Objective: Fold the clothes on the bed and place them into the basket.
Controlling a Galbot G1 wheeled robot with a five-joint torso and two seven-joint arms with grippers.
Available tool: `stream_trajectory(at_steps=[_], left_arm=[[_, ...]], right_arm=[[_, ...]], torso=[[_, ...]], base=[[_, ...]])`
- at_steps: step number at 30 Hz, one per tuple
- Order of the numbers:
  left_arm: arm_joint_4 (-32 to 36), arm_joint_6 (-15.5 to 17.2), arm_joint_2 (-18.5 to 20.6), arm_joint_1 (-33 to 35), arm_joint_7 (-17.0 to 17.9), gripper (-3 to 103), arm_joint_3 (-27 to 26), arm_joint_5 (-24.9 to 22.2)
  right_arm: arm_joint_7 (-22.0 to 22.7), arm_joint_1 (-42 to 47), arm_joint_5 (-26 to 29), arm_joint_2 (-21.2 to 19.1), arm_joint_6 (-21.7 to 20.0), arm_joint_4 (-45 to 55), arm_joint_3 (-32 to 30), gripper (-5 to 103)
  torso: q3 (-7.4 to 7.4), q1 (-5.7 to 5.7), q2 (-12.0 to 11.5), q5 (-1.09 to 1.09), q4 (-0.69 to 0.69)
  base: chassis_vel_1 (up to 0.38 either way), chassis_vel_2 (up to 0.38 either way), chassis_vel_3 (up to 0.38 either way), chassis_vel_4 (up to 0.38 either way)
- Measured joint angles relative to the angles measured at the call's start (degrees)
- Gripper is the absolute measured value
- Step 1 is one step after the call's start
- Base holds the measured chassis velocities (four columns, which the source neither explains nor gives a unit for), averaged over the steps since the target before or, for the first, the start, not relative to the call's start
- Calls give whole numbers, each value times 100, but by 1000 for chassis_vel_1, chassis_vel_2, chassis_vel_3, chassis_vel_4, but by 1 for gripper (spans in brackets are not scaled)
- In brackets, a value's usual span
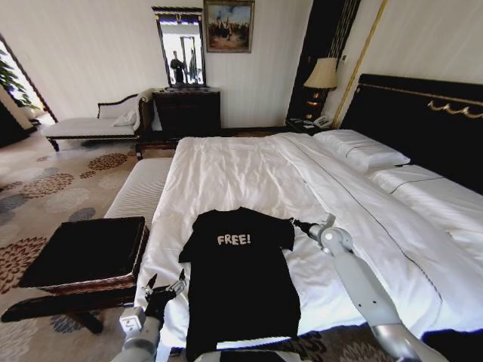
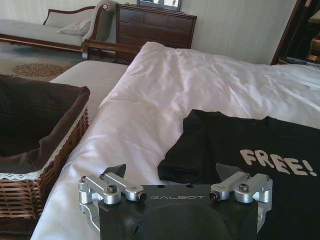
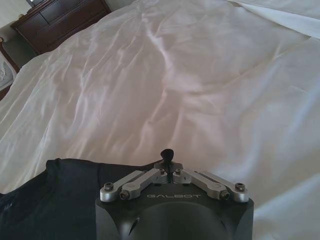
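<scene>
1 black T-shirt [image 1: 240, 279] w/ white "FREE!" on the chest lies flat, front up, on the near part of the bed [image 1: 241, 170], collar toward the bed's far side, hem at the bed's near edge. The left gripper [image 1: 167, 287] sits low by the bed's near left corner, just beside the shirt's left side below the sleeve; in the left wrist view its jaws stand wide apart, nothing between them, pointing at the sleeve [image 2: 187, 150]. The right gripper [image 1: 296, 222] is at the shirt's right sleeve, the arm reaching in from the lower right; in the right wrist view its jaws are together at 1 tip, over white sheet right at the edge of the black fabric; can't tell if any cloth is pinched. The basket [image 1: 89, 255], brown wicker w/ dark lining, stands on a dark wooden stand left of the bed, near the left gripper. A white bench [image 1: 141, 187] runs along the bed's left side, behind the basket.
</scene>
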State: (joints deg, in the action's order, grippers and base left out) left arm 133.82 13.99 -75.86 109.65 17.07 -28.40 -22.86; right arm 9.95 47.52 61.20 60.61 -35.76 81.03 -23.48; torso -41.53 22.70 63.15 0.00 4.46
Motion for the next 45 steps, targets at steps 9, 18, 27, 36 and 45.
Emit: stream_trajectory(at_steps=[9, 18, 27, 36, 45], left_arm=[[-7, -5, -45, -1, -2, 100, 26, 41], [-174, 7, 61, -127, 0, 100, 50, 2], [-527, 46, 346, -511, 0, 100, 132, -231], [-1417, -31, 570, -1315, -60, 100, 377, -153], [-1723, -365, 491, -1665, -476, 100, 577, -758]], right_arm=[[-210, -172, -380, 59, 324, -174, 135, 0], [-211, -120, -577, 123, 368, -227, 298, 14], [-209, 151, -421, 34, 377, -12, 57, 47], [-272, 846, -302, -98, 350, 463, -439, 85], [-396, 1193, -300, -125, 350, 725, -607, 100]], torso=[[0, 0, 0, 0, 0], [0, 0, 0, 0, 0], [0, 0, 0, 0, -1], [0, 0, 0, 0, 1], [0, 0, 0, 0, 0]], base=[[0, 0, 0, 0], [0, 0, 0, 0], [0, 0, 0, 0], [0, 0, 0, 0], [0, 0, 0, 0]])
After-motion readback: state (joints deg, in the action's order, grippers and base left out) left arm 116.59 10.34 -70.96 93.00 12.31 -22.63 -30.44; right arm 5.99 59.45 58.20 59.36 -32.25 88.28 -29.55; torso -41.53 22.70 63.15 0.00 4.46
